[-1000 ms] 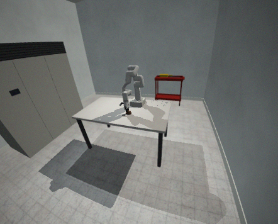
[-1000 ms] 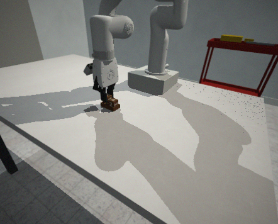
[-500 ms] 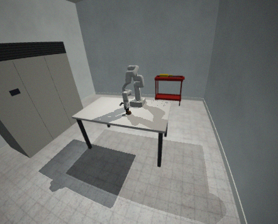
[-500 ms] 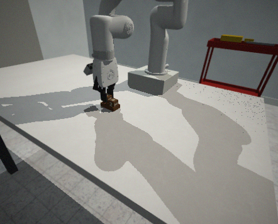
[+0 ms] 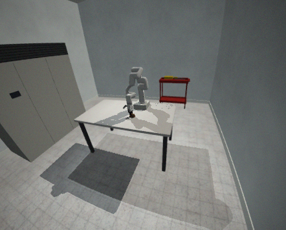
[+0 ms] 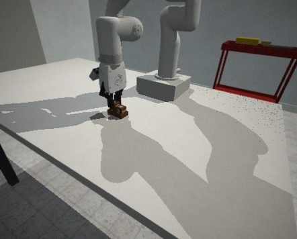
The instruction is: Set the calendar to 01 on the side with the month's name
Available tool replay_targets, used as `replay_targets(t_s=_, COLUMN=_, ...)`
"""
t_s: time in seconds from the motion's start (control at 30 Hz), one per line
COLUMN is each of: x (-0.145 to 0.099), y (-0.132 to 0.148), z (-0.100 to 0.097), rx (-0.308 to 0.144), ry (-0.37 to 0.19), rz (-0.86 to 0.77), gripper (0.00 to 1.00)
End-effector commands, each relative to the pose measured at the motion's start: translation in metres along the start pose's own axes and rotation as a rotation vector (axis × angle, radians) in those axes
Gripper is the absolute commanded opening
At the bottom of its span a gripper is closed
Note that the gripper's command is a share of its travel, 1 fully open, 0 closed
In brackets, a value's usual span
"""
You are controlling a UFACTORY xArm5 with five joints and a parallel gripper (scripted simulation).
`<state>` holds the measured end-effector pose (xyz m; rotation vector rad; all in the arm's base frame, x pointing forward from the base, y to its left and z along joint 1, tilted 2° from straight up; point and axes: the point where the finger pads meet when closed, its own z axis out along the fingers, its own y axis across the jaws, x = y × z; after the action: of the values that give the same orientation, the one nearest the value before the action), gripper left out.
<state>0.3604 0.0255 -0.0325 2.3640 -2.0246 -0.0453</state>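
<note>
Calendar tray (image 6: 121,115) was found on the white table (image 6: 191,141), just in front of the arm's base (image 6: 150,90). The gripper (image 6: 114,103) was lowered vertically into it, fingers clenched on a cube (image 6: 119,109) (digits too small to be read). The upright approach was judged to be chosen so the cube would be seated flat on the tray's floor.

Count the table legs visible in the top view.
4: front left leg, front right leg, a far right leg edging out behind it, and a stub of a far leg under the tabletop.
</note>
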Motion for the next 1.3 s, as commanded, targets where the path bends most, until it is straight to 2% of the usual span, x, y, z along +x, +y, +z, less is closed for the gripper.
replay_targets(t_s=0.0, x=-0.0001, y=-0.0012, z=-0.0001, rx=0.003, ry=0.000, rz=0.000, gripper=0.27)
replay_targets(t_s=1.27, x=-0.0011, y=-0.0012, z=0.0091, rx=0.003, ry=0.000, rz=0.000, gripper=0.27)
